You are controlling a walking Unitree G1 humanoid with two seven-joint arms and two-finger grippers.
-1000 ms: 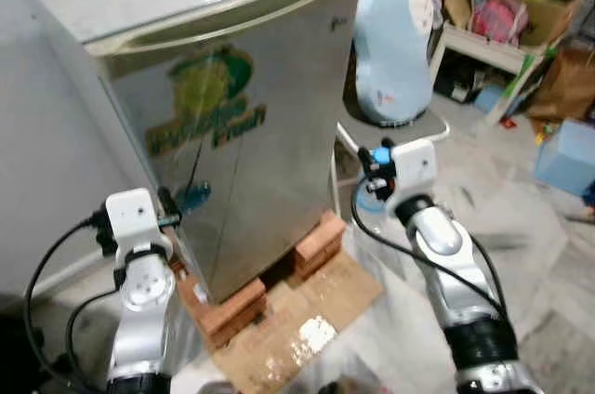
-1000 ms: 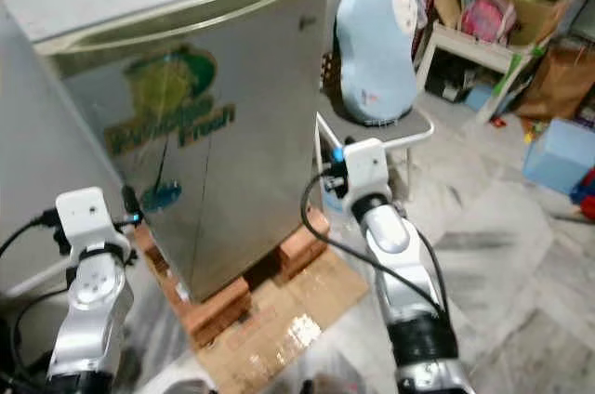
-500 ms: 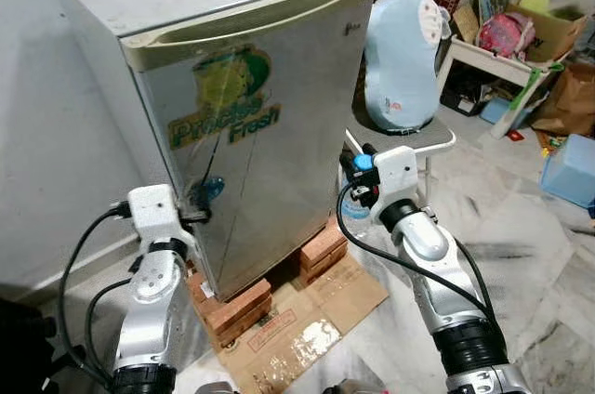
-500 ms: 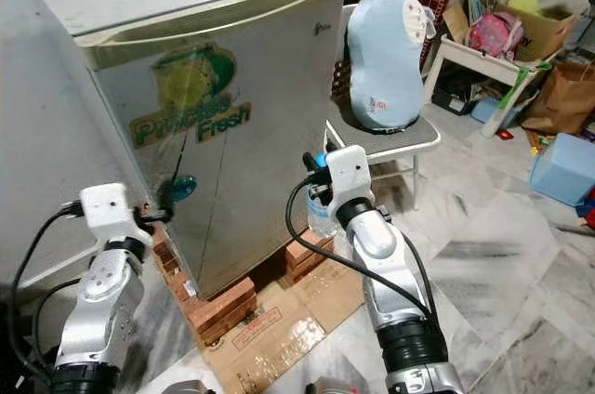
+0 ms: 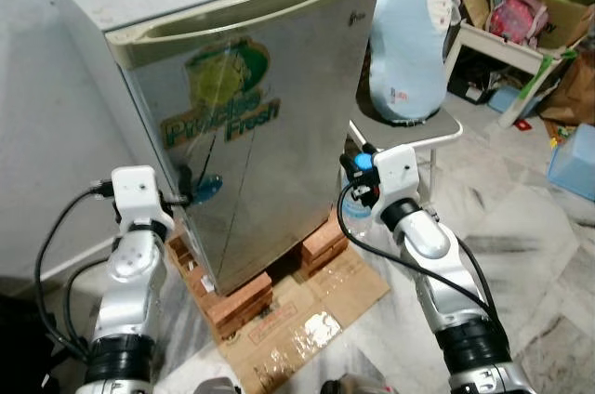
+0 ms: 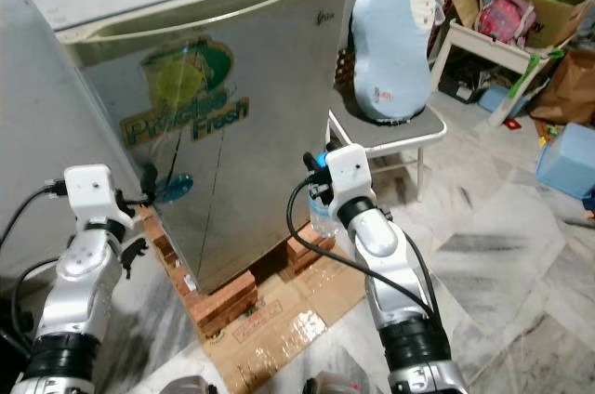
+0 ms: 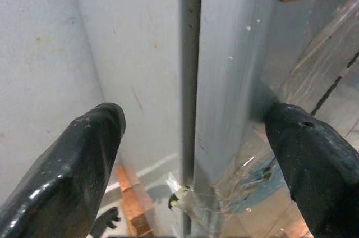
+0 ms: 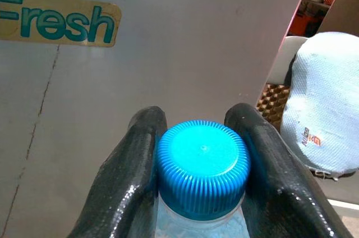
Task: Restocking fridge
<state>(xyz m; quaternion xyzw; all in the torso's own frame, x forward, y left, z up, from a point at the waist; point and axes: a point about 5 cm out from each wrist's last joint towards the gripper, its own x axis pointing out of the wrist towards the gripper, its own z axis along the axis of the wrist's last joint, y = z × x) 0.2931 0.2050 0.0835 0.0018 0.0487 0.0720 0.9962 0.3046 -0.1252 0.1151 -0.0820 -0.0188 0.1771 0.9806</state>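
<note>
two fingers [image 8: 132,176] pinch bottle cap [image 8: 202,168].

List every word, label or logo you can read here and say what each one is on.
"Precise Fresh": green lettering on the sticker on the fridge door; the right wrist view shows its end, "se Fresh".
Small logo at the door's top corner: too small to read.
Small red and dark mark on the light blue cushion on the chair: too blurred to read.
Blue cap of the bottle in the right gripper: no text.
</note>
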